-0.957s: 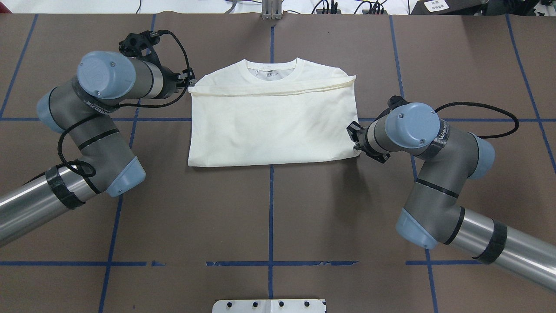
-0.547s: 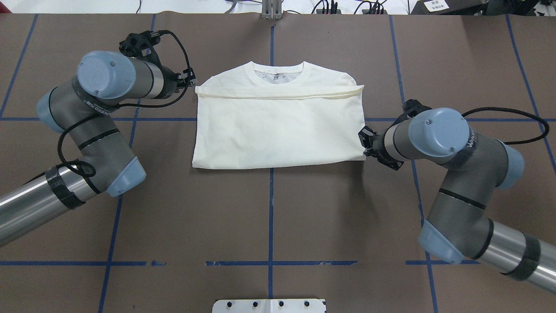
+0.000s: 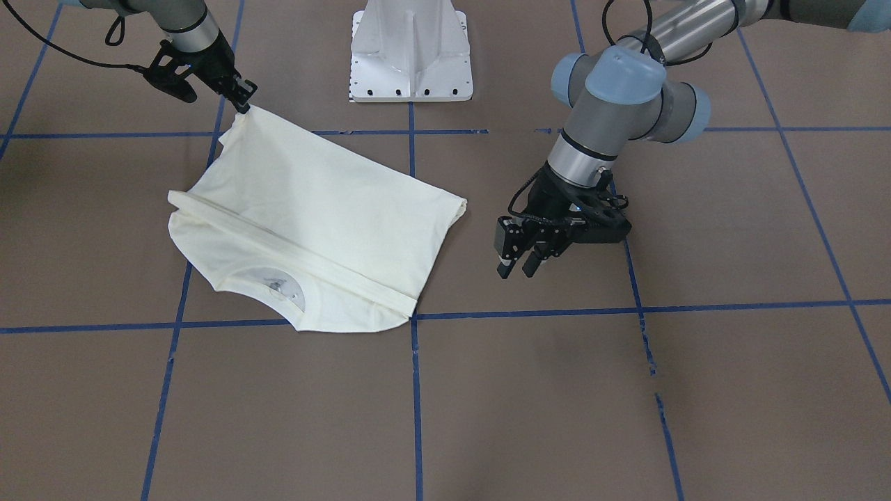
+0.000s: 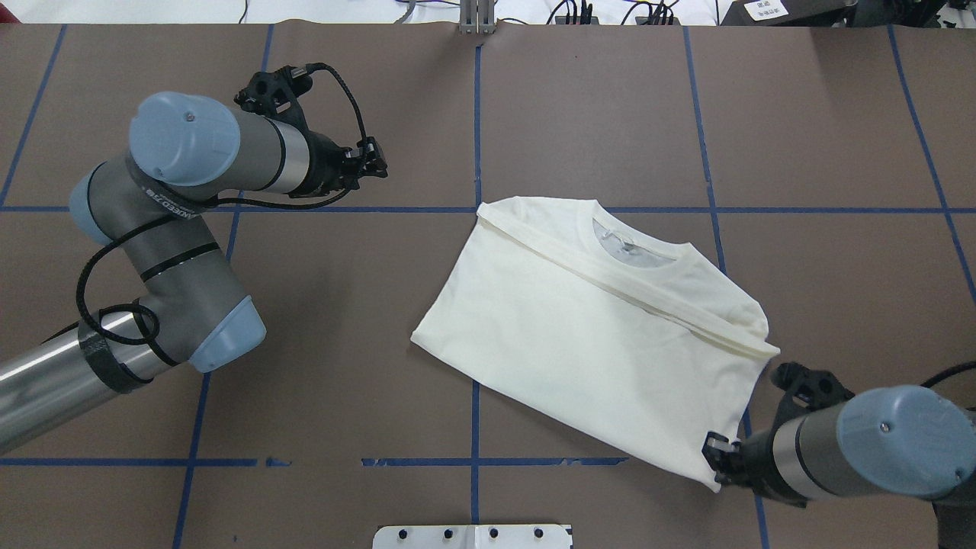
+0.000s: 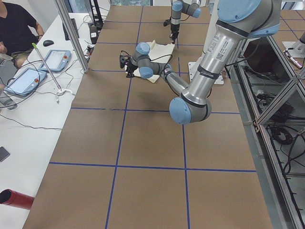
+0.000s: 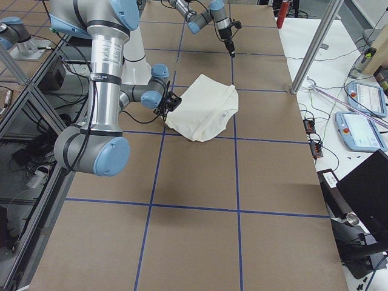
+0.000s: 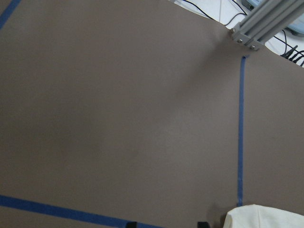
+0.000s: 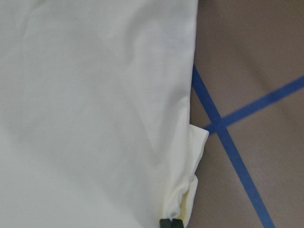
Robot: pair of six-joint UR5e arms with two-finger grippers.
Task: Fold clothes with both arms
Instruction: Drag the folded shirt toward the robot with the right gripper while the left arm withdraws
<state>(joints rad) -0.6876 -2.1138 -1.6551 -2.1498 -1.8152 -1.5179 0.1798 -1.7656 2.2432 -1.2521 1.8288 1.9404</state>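
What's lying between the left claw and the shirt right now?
Nothing visible. The left claw hangs open over bare table, apart from the shirt; only brown surface and blue tape lines lie between them. The right claw grips a shirt corner.

A robotics lab is indicated by a brown-covered bench (image 4: 579, 114) gridded with blue tape lines (image 4: 475, 114), a left arm (image 4: 175, 229) and right arm (image 4: 877, 450) set at a white pedestal (image 3: 412, 52), aluminium frame posts (image 5: 71, 36), and a white side table (image 5: 28, 143) strewn with teach pendants (image 5: 58, 59) and cables (image 5: 28, 128), attended by a seated person (image 5: 16, 26).
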